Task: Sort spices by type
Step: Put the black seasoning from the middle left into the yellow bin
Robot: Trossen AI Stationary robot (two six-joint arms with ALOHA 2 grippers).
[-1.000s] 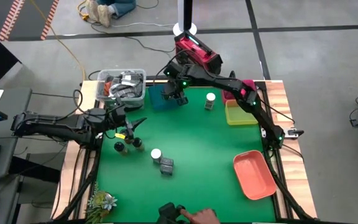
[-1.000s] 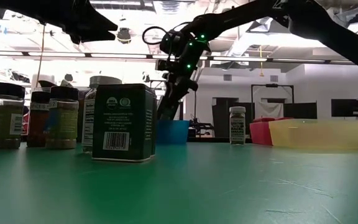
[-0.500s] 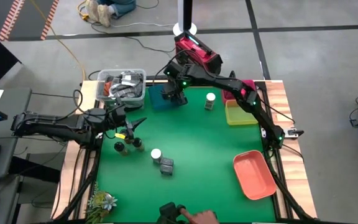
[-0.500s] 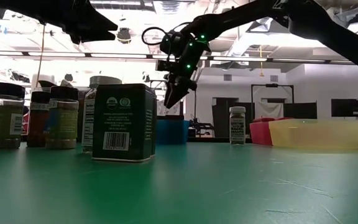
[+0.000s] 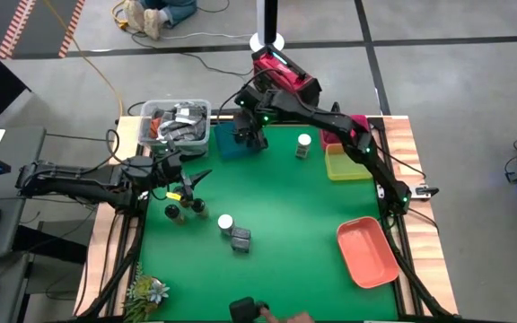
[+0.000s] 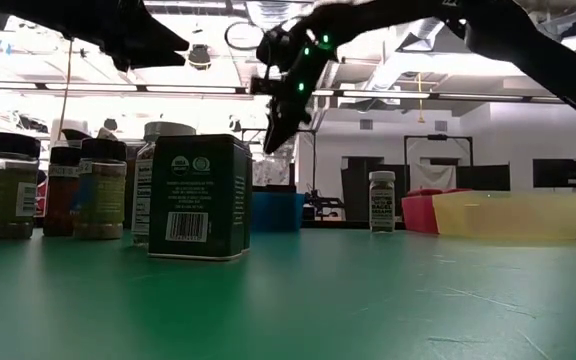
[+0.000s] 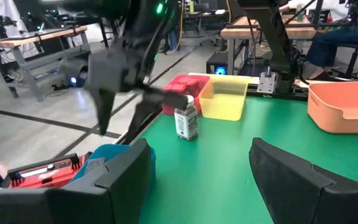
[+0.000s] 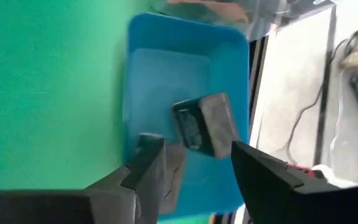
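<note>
Two dark tins sit in the teal tray [image 5: 227,142], upper left of the surface [image 5: 285,206] — your right gripper [image 5: 251,136] hangs above it, jaws wide, empty. Left gripper [image 5: 196,182] waits left, jaws wide. Remaining: white-capped jar [image 5: 303,145], jar cluster [image 5: 187,208], tin [image 5: 240,239] mid-frame — mostly unsorted.

We see a teal tray [image 5: 227,141] and a clear tub of grey clutter [image 5: 175,122] at the green mat's far left corner, pink [image 5: 355,123] and yellow [image 5: 346,163] trays along its right edge, a salmon tray [image 5: 367,251] toward its near right corner.
</note>
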